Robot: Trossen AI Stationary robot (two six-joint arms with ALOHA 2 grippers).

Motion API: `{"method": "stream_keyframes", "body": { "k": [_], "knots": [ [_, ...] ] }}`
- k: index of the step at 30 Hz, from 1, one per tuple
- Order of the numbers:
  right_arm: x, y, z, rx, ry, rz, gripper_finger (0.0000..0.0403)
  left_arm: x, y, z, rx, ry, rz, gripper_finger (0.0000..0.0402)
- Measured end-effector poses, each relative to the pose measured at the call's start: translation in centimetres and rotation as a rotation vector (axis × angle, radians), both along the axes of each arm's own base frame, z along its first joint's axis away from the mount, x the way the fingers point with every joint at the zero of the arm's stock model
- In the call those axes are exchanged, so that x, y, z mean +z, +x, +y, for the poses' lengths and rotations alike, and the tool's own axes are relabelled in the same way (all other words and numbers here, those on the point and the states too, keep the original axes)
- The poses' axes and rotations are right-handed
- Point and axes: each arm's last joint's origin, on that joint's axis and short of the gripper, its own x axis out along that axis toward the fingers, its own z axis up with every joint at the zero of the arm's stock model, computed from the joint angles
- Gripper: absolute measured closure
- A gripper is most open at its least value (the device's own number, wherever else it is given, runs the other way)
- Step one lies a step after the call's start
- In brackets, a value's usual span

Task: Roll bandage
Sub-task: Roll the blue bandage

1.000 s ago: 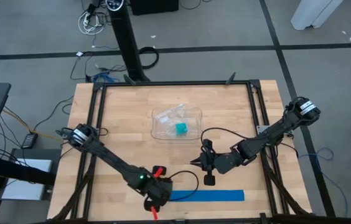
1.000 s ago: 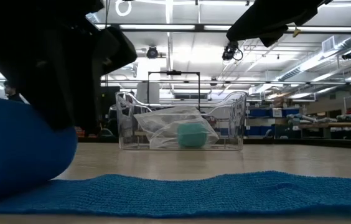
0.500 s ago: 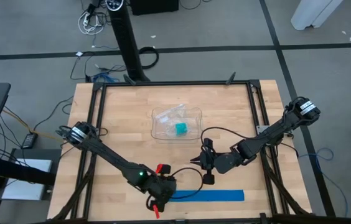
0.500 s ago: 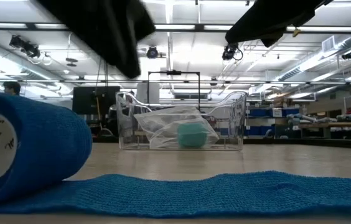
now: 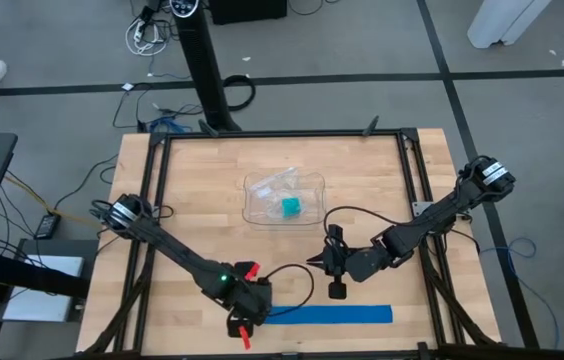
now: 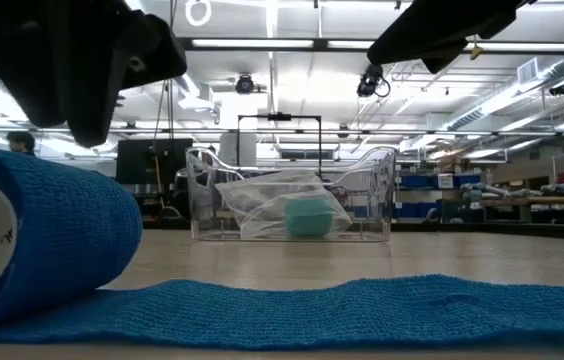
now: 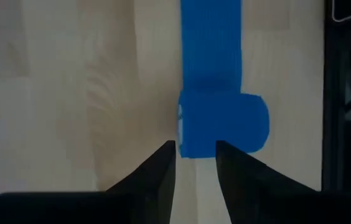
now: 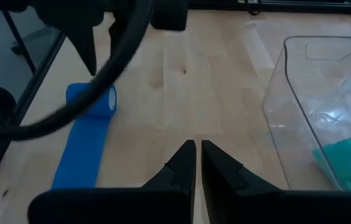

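Bright blue fabric, the bandage [image 5: 327,315], lies along the near edge of the wooden table [image 5: 202,190] as a flat strip with its left end wound into a compact roll [image 7: 223,124]. The left gripper [image 7: 194,157] hovers directly above the roll without touching it, its fingers parted by a narrow gap. The right gripper [image 8: 194,154] hangs over the table between the strip and the clear plastic tray [image 8: 294,112], jaws nearly closed and holding nothing.
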Motion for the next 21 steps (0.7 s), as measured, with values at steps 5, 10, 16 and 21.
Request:
{"method": "stream_keyframes", "body": {
  "k": [5,10,16,21],
  "knots": [
    [0.0,0.0,0.0,0.000,0.000,0.000,0.0380,-0.6,-0.1,-0.1,-0.018,-0.025,0.001,0.0280],
    [0.0,0.0,0.0,0.000,-0.001,0.001,0.0380,-0.9,0.1,-0.2,-0.045,-0.020,-0.008,0.0280],
    [0.0,0.0,0.0,-0.005,-0.006,0.001,0.0380,-1.3,0.3,-0.3,-0.058,-0.006,-0.051,0.0280],
    [0.4,-0.8,-0.1,-0.042,-0.056,0.006,0.0380,-2.4,0.3,-0.2,-0.053,-0.031,-0.091,0.0280]
  ]
}}
